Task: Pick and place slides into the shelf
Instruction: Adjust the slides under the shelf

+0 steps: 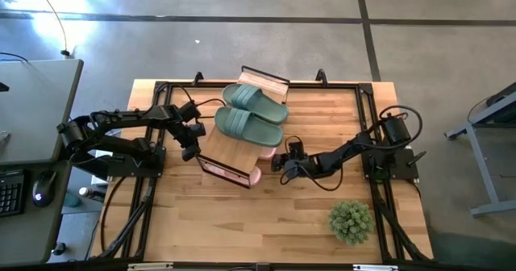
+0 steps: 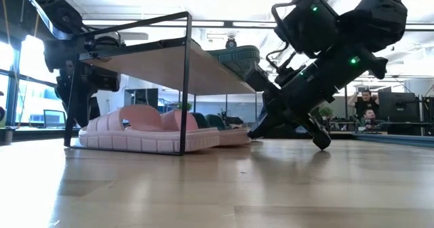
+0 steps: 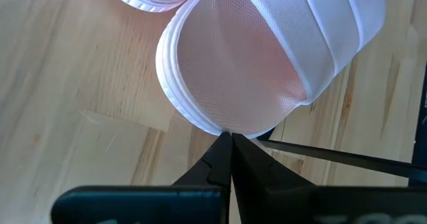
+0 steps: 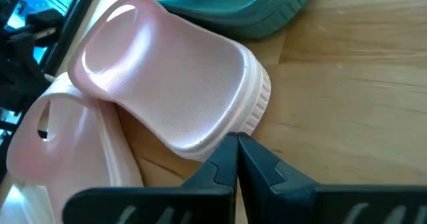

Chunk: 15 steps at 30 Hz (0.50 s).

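The shelf (image 1: 234, 146) stands mid-table, with two green slides (image 1: 254, 102) (image 1: 246, 126) lying on its bamboo top. Pink slides (image 2: 146, 129) rest sole-down on the table beneath it; one end pokes out at the shelf's near right corner (image 1: 255, 175). My left gripper (image 1: 191, 152) is shut at the shelf's left side, its tips at a pink slide (image 3: 247, 71). My right gripper (image 1: 284, 168) is shut at the shelf's right side, its tips at the other pink slide (image 4: 167, 77). A further green slide (image 4: 233, 4) lies just beyond that one. My left gripper's shut fingertips (image 3: 225, 141) meet the rim of the pink slide's rounded end (image 3: 220, 125), coming slanting down from the table's left. The slide lies flat on the table. My right gripper's shut fingertips (image 4: 235, 144) meet the sole edge at the pink slide's rounded end (image 4: 227, 127), slanting down from the table's right. That slide also lies on the table.
A small potted plant (image 1: 351, 220) stands near the table's front right corner. Black frame rails (image 1: 367, 118) run along the table's edges. The shelf's thin wire legs (image 2: 184, 85) stand close around the pink slides. Bare tabletop (image 1: 242, 223) lies in front of the shelf.
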Each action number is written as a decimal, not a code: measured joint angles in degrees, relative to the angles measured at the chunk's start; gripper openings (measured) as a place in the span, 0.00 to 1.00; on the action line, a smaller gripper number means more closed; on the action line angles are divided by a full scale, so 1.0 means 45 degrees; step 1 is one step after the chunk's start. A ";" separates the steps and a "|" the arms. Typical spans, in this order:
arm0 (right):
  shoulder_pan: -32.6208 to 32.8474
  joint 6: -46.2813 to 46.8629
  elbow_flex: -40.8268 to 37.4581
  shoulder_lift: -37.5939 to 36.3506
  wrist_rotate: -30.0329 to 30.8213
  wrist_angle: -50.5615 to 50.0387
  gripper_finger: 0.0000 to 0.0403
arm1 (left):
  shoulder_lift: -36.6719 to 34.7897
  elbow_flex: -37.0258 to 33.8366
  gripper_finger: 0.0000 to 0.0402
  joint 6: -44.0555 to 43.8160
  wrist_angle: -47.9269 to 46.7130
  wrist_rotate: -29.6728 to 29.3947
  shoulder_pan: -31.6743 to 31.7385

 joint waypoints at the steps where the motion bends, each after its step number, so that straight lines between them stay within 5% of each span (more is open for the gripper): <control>1: 0.0000 -0.0081 0.0000 0.0000 -0.0086 0.0001 0.00 | 0.0000 0.0000 0.00 0.0000 0.0004 0.0000 0.0000; 15: -0.0135 -0.1028 0.0012 0.0005 -0.1159 0.0456 0.00 | 0.0000 0.0000 0.00 -0.0004 0.0039 0.0044 0.0000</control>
